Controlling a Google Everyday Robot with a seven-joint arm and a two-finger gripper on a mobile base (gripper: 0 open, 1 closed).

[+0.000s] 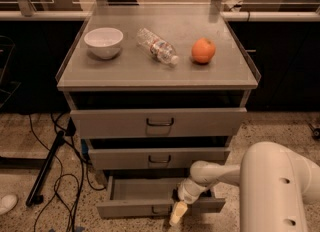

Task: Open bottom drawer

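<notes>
The bottom drawer [135,190] is the lowest and narrowest of three grey drawers in the cabinet. It stands pulled out, with its plain grey inside showing and its small dark loop handle [161,210] on the front panel. My gripper [179,212] hangs on the white arm [215,173] from the right, right at the drawer's front panel beside the handle, with a pale fingertip [177,214] pointing down in front of the panel.
The middle drawer [159,157] and top drawer [159,122] are slightly ajar. On the cabinet top [120,71] sit a white bowl [103,41], a lying plastic bottle [158,46] and an orange [203,50]. Black cables and a stand leg [47,168] lie on the floor at left.
</notes>
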